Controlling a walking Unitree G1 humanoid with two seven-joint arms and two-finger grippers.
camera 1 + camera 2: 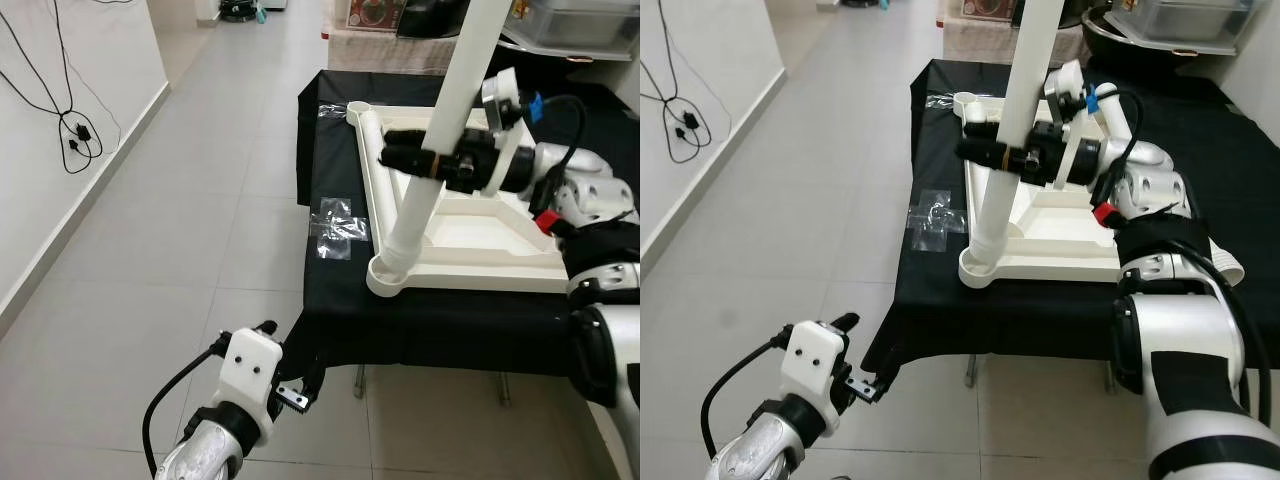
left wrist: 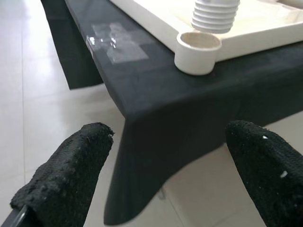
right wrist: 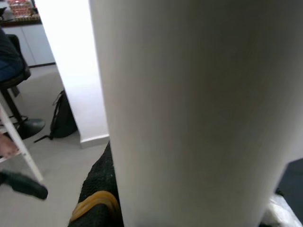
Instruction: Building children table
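Observation:
A white children's table top [image 1: 480,270] lies upside down on a black-draped table [image 1: 440,325]. My right gripper [image 1: 405,155] is shut on a long white table leg [image 1: 440,120], held nearly upright and leaning slightly. The leg's ribbed lower end [image 2: 214,16] sits just over the round corner socket [image 2: 198,47] at the near left corner. In the right wrist view the leg [image 3: 189,113] is very close, with one black finger [image 3: 97,189] beside it. My left gripper [image 2: 169,130] hangs open and holds nothing, at about table height in front of the cloth's corner.
Crossed strips of clear tape are stuck on the cloth left of the table top. Another socket [image 1: 358,108] is at the far left corner. Black cables [image 1: 75,135] hang on the left wall. Tiled floor [image 1: 170,260] stretches left of the table.

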